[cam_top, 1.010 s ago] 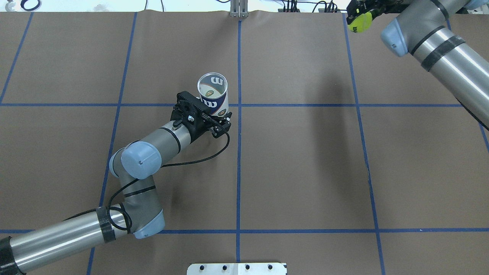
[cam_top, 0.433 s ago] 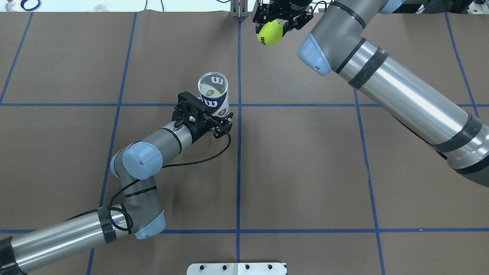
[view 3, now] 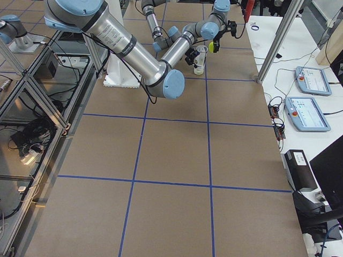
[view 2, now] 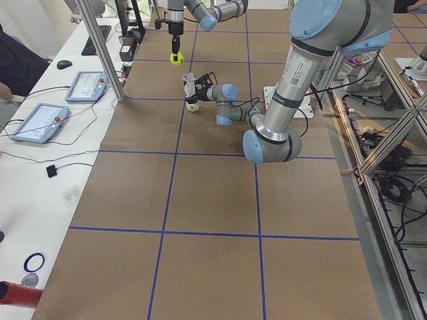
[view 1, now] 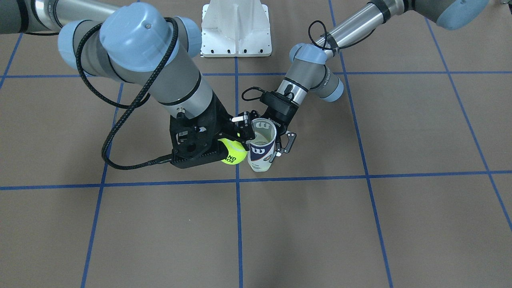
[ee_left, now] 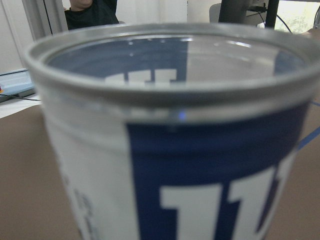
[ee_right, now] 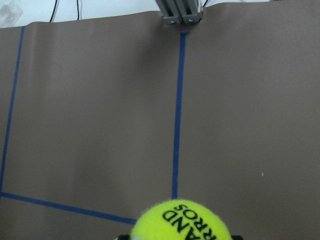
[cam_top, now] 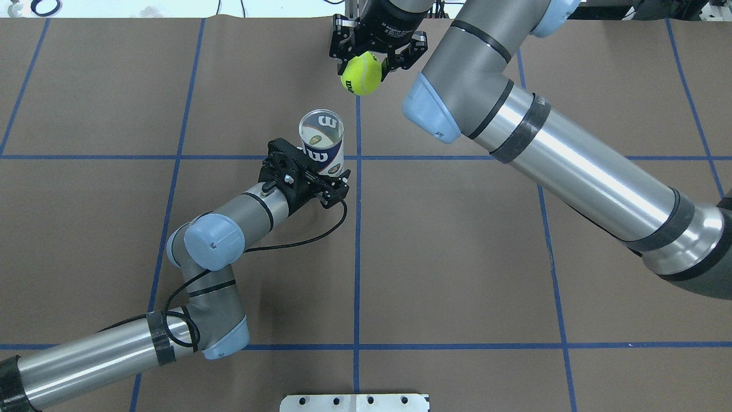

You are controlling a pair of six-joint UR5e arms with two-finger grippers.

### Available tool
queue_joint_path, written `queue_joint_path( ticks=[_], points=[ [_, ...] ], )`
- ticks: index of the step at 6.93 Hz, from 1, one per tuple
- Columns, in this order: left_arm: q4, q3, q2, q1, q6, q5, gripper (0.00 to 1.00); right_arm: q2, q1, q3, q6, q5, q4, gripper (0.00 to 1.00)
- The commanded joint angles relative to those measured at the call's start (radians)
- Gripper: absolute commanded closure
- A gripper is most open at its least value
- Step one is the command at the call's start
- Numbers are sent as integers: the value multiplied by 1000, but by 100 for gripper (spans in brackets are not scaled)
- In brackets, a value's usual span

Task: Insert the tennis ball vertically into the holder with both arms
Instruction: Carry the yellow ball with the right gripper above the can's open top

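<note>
The holder is a clear can with a navy-and-white label. It stands upright with its mouth open, and shows in the front view and fills the left wrist view. My left gripper is open around its lower part. My right gripper is shut on a yellow tennis ball and holds it in the air, higher than the holder's rim and beyond it, toward the far edge. The ball also shows in the front view and at the bottom of the right wrist view.
The white metal pedestal base sits at the robot's edge of the table. An aluminium post stands at the far edge, just behind the right gripper. Blue tape lines cross the brown table cover. Tablets lie on the side bench.
My right arm has swung left from the far right corner, carrying the ball close to the holder. The left gripper and holder have barely shifted.
</note>
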Motion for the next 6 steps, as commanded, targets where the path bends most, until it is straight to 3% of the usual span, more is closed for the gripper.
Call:
queue_joint_path(
  ticks=[1,6],
  points=[
    [0,1,2,2,0,2,1,11,-74,23,6,-67,-44,100],
    [-2,1,13,2,0,3,1,43,-104,21,24,-89,-55,100]
  ],
)
